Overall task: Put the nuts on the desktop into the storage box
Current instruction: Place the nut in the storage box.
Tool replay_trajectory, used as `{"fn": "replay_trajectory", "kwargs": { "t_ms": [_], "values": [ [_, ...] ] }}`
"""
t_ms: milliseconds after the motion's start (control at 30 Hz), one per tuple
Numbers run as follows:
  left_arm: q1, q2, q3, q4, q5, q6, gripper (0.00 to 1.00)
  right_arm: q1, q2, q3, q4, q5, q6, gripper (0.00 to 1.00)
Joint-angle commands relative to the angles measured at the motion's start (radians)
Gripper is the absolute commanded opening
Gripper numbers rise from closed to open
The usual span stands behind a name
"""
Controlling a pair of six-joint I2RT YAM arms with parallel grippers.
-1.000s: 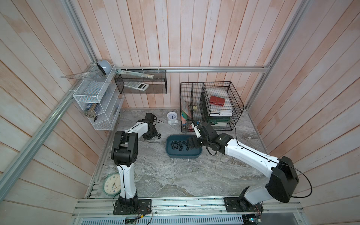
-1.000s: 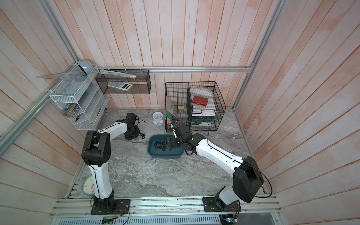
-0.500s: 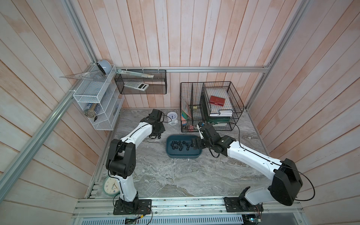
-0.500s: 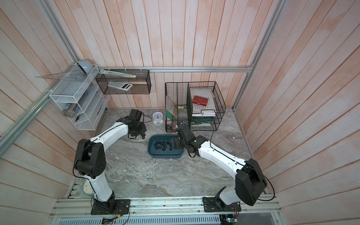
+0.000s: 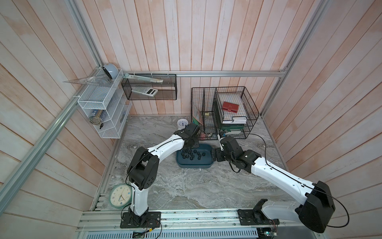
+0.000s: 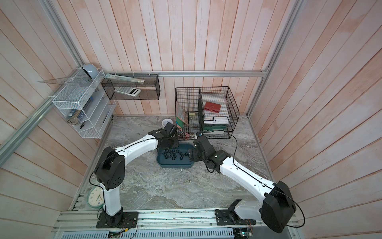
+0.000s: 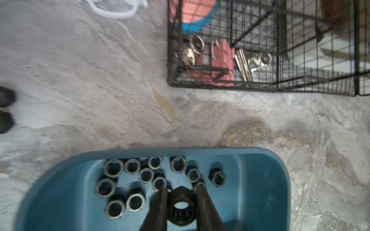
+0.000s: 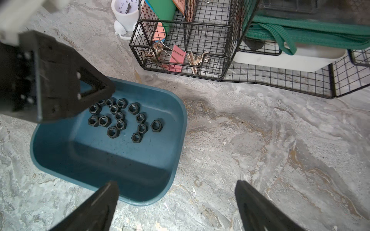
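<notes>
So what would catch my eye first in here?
A teal box in the middle of the grey desk, with a scatter of black nuts inside it. The left gripper hangs over the box pinching a nut, while the right gripper stands wide open at the box's edge. Behind them, black wire baskets full of clutter stand against the back wall.

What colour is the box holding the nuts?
The box is dark teal-blue; right wrist view shows it best.
</notes>
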Motion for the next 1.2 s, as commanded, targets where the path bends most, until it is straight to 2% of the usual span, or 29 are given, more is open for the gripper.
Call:
{"fn": "replay_trajectory", "kwargs": {
  "t_ms": [0,367,667,833,933,1167],
  "values": [
    [-0.021,0.061,0.046,0.024,0.008,-0.005,0.24,-0.007,-0.035,-0.021,-0.033,0.033,0.018,0.98],
    [-0.052,0.188,0.136,0.045,0.044,0.013,0.24,-0.009,-0.089,-0.055,-0.063,0.055,0.035,0.98],
    [-0.055,0.224,0.153,0.049,0.068,0.013,0.26,-0.011,-0.092,-0.061,-0.067,0.063,0.042,0.98],
    [-0.055,0.227,0.156,0.043,0.072,0.012,0.35,-0.01,-0.087,-0.058,-0.066,0.062,0.043,0.98],
    [-0.055,0.212,0.156,0.031,0.061,0.017,0.46,-0.01,-0.086,-0.057,-0.062,0.062,0.045,0.98],
    [-0.054,0.137,0.143,-0.008,0.032,0.026,0.47,-0.011,-0.074,-0.048,-0.047,0.057,0.04,0.98]
  ]
}}
